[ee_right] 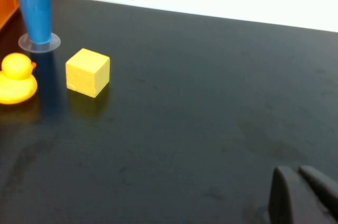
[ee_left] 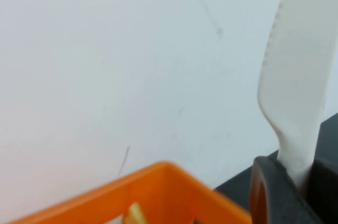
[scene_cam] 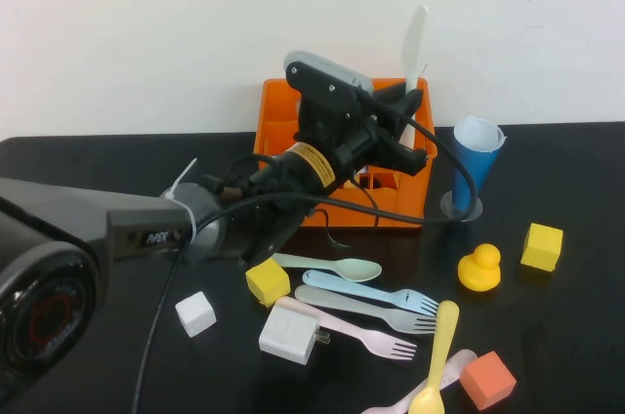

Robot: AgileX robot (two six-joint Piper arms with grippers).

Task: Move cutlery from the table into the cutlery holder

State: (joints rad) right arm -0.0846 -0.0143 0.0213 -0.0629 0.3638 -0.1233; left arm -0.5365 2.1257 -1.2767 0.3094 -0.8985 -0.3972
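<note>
My left gripper [scene_cam: 408, 106] is shut on a white plastic knife [scene_cam: 415, 48] and holds it upright, blade up, above the right end of the orange cutlery holder [scene_cam: 278, 106]. In the left wrist view the knife [ee_left: 298, 86] rises from between the fingers [ee_left: 272, 195] above the holder's rim [ee_left: 158, 182]. Loose cutlery lies on the black table [scene_cam: 566, 155] in front: a pale green spoon [scene_cam: 337, 268], a light blue fork [scene_cam: 371, 291], a grey fork [scene_cam: 366, 310], a pink fork [scene_cam: 366, 336], a yellow spoon [scene_cam: 437, 360]. My right gripper [ee_right: 298, 174] is shut, held above bare table.
A blue paper cone cup [scene_cam: 476, 165] stands right of the holder. A yellow rubber duck [scene_cam: 479, 269] and yellow cubes [scene_cam: 542, 246] [scene_cam: 268, 281] sit near the cutlery, with white blocks [scene_cam: 195, 313] [scene_cam: 290, 332] and an orange cube [scene_cam: 487, 380].
</note>
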